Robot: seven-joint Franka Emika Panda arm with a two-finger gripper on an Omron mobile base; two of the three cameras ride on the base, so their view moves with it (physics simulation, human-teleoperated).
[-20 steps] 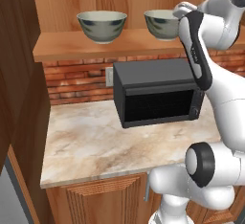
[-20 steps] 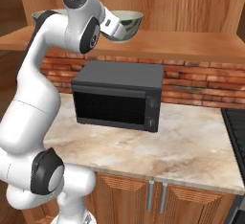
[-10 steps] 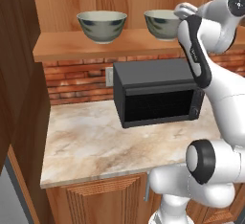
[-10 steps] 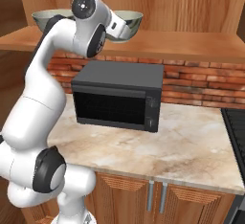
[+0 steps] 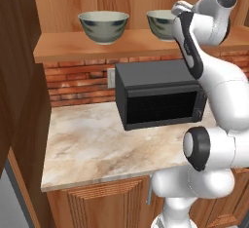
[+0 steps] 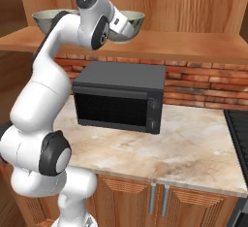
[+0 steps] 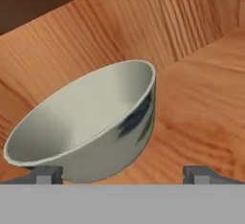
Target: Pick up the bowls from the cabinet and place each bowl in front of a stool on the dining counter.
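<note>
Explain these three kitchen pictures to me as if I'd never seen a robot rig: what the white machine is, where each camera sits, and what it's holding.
The white machine is a robot arm on a base that can drive, in a computer-rendered kitchen. Two pictures come from cameras on the base, one behind the arm to its left and one to its right. The third looks out from the hand itself.

On a wooden shelf stand two grey-green bowls. A black microwave sits on the marbled worktop below, in front of a brick wall.

The hand is raised to the right bowl; the left bowl stands apart. The gripper is open, its two dark tips either side of the bowl's base. Nothing is held yet.
</note>
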